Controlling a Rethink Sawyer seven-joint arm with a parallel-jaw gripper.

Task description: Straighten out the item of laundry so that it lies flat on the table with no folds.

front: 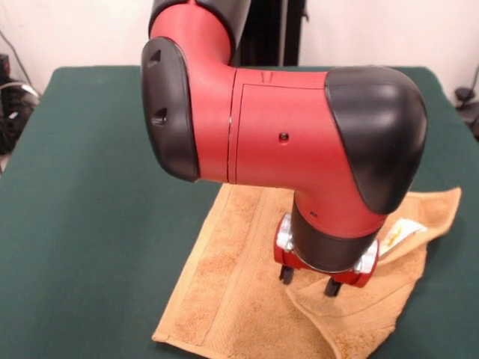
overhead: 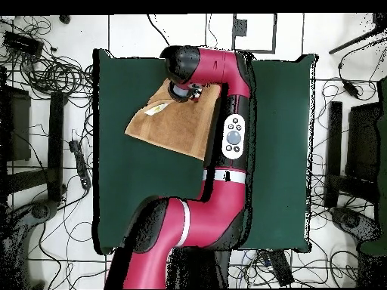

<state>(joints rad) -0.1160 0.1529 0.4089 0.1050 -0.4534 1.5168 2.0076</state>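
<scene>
Towel (front: 239, 299) lying on green table (front: 90, 187), one corner folded back over itself beside white label (front: 400, 232); you are mid-straightening, fold not yet out. Gripper (front: 308, 283) hanging just above towel at folded flap's edge; fingers (front: 287, 275) standing wide apart, holding nothing; contact with cloth hard to tell. Next move, as you may judge: pinching flap's edge, dragging it outward, away from label, till towel is lying flat.

The arm (front: 292, 142) hides the towel's (front: 239, 299) far edge from you. The front view's bottom edge cuts off its near corner. Its label (front: 399, 232) is too small for you to read.
</scene>
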